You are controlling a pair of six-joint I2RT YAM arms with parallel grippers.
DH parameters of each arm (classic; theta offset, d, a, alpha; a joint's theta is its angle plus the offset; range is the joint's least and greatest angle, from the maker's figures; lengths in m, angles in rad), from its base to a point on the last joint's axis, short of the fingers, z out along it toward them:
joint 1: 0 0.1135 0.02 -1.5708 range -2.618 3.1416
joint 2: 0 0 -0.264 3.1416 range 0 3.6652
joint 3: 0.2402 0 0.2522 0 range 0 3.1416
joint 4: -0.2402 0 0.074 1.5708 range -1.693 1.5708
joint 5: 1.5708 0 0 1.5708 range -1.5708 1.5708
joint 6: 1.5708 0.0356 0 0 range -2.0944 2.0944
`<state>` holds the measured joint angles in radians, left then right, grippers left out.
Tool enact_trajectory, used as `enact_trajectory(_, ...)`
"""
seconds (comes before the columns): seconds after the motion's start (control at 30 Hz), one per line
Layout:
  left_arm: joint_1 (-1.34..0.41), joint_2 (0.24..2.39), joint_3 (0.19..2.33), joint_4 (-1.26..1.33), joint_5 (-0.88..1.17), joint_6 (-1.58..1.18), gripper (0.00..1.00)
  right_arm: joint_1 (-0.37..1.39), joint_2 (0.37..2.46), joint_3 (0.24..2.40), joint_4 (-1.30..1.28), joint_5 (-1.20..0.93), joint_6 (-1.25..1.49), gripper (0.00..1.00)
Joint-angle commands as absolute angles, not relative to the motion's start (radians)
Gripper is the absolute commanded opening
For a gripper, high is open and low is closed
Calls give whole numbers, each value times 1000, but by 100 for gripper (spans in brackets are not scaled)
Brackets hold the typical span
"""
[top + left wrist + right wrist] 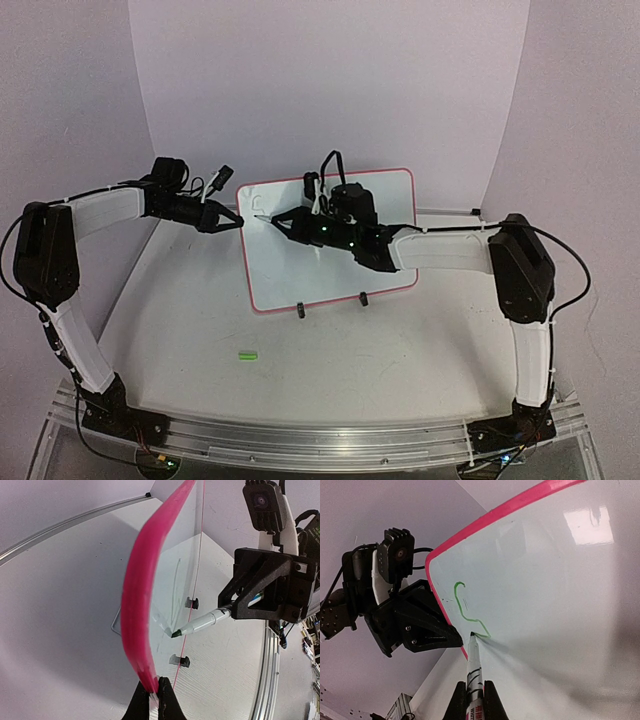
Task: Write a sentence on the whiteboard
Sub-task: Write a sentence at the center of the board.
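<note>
The whiteboard point(300, 272), white with a pink frame, stands tilted on two black clip feet point(300, 310) at the middle of the table. My left gripper point(238, 221) is shut on its left edge, and the left wrist view shows the pink frame point(140, 595) pinched between the jaws of that gripper point(156, 686). My right gripper point(474, 685) is shut on a marker point(472, 660). The marker's tip touches the board surface point(545, 580) at the end of a short green stroke point(464, 611), close to the left gripper point(457, 639). The marker point(200, 624) also shows in the left wrist view.
A small green cap point(247, 354) lies on the table in front of the board. The right arm point(440, 250) reaches across the face of the board. White walls close in the back and both sides.
</note>
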<state>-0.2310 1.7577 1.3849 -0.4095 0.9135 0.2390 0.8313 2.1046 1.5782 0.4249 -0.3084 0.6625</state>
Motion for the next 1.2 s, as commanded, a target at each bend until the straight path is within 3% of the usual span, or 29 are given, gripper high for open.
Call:
enact_trajectory(0.0, -266, 1741, 1371, -450, 851, 311, 0, 830, 2142, 1628, 399, -271, 654, 0)
enact_trajectory(0.37, -266, 1742, 1372, -450, 829, 308, 0, 834, 1985, 1582, 447, -379, 630, 0)
enact_trajectory(0.53, -266, 1739, 1370, -450, 818, 306, 0, 832, 1908, 1538, 422, -322, 602, 0)
enact_trajectory(1.17, -266, 1743, 1374, -452, 811, 306, 0, 832, 1990, 1619, 288, -236, 560, 0)
